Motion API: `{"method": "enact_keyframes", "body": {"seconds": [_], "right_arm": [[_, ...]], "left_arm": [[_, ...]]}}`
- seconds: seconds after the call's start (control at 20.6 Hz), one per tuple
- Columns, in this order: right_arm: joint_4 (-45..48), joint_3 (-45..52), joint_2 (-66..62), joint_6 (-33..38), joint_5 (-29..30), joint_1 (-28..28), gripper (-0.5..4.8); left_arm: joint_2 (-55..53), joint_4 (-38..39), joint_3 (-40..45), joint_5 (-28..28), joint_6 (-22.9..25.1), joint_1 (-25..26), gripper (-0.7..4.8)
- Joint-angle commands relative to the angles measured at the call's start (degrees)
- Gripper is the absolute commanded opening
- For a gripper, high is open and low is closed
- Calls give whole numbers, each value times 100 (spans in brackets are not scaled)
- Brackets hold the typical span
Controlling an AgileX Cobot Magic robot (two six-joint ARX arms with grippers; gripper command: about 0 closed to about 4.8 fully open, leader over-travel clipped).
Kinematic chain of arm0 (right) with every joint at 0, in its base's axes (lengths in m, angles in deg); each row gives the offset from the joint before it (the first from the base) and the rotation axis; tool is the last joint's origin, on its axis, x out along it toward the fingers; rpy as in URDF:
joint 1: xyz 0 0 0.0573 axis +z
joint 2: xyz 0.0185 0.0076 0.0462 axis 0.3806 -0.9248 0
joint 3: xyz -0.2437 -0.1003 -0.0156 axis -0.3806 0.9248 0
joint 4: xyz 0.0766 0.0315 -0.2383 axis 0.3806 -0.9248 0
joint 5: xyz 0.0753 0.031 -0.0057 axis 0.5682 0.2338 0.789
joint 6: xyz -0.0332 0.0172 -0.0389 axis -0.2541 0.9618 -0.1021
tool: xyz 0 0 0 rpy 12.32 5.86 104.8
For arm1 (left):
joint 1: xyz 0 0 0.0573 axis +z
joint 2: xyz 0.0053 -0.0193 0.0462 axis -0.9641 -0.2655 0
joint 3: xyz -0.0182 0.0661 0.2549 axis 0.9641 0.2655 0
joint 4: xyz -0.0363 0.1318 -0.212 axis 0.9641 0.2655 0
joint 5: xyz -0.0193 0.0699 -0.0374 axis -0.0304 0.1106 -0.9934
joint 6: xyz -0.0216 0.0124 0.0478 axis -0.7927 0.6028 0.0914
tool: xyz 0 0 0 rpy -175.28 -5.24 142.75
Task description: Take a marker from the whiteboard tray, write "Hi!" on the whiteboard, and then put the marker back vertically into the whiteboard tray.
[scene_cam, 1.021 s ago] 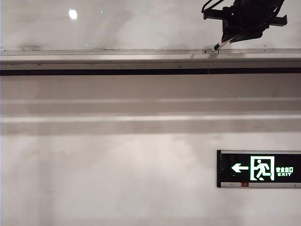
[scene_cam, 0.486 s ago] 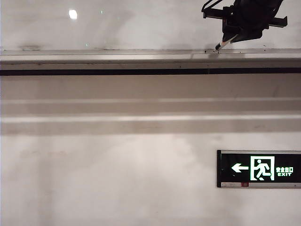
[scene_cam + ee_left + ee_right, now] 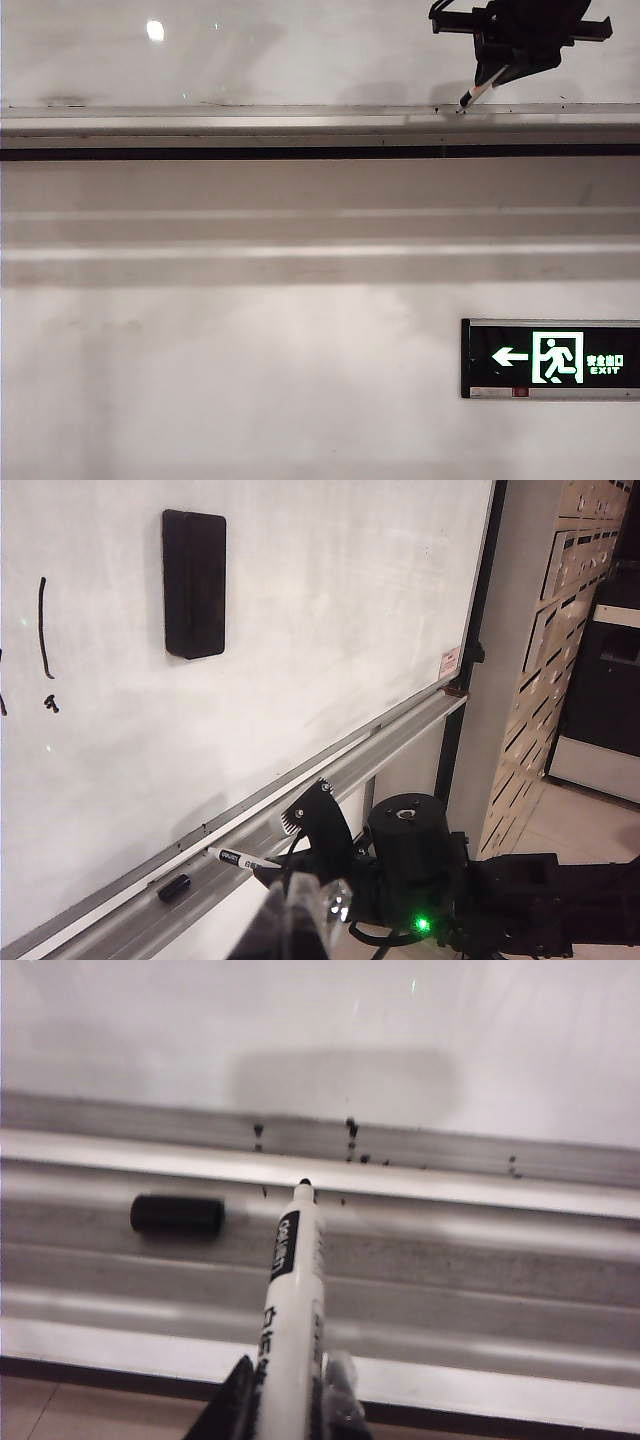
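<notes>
The marker (image 3: 290, 1280), a white barrel with a black label and a bare tip, is clamped in my right gripper (image 3: 290, 1405), which is shut on its rear end. The tip points at the back lip of the whiteboard tray (image 3: 480, 1260), just under the whiteboard (image 3: 300, 1020). In the exterior view the right gripper (image 3: 495, 72) hangs at the top right with the marker (image 3: 475, 92) slanting down to the tray (image 3: 250, 125). A loose black cap (image 3: 177, 1214) lies on the tray beside the marker. My left gripper (image 3: 295, 910) hovers off the tray, fingers together, empty.
A black eraser (image 3: 194, 583) sticks to the whiteboard (image 3: 320, 600), with a black stroke (image 3: 42, 625) and a dot (image 3: 50, 702) beside it. Ink specks dot the board's frame (image 3: 352, 1130). An exit sign (image 3: 550, 358) hangs on the wall below. Lockers (image 3: 560, 660) stand past the board's end.
The right gripper has tilted a little and the marker now slants more steeply, while its tip stays at the tray's back edge. The left arm has not moved.
</notes>
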Motion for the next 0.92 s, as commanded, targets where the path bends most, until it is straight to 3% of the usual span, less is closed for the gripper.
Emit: {"method": "enact_keyframes", "body": {"seconds": [0.05,0.92], "right_arm": [[146,-24,-85,9,-17,17,-2],[708,-48,-354,7,50,7,-1]], "left_arm": [[17,-116,-33,-35,4,-2,-6],[15,-111,-33,-37,4,-2,-6]]}}
